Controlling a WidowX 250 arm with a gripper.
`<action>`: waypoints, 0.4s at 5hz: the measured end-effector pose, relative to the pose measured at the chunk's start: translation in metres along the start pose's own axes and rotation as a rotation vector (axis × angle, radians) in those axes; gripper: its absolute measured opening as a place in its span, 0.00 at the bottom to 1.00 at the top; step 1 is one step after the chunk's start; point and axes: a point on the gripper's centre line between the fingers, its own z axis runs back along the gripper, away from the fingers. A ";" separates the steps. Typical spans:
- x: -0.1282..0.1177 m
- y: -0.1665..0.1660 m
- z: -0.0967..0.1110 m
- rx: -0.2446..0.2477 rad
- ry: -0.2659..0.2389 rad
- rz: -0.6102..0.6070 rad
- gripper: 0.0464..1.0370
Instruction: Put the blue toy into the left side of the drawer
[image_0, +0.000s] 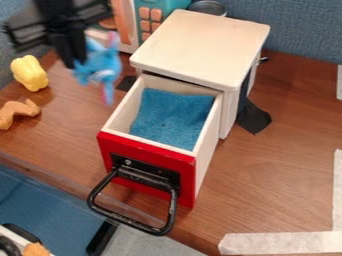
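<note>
Holding the blue toy, its long axis near upright and its body just right of the fingertips, the claw is closed to the toy's thickness, with the open drawer below and right, its left wall the nearer of 2.

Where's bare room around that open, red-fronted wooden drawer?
Bare brown wood runs right of the drawer, to the white tape strips. A smaller patch lies left of it, beside the curved tan toy. Upper left is crowded: the black gripper holds the blue toy near the plump yellow pepper.
</note>
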 end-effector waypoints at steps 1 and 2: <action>0.028 0.002 -0.016 0.030 0.023 0.049 0.02; 0.043 -0.001 -0.045 0.112 0.034 0.074 0.02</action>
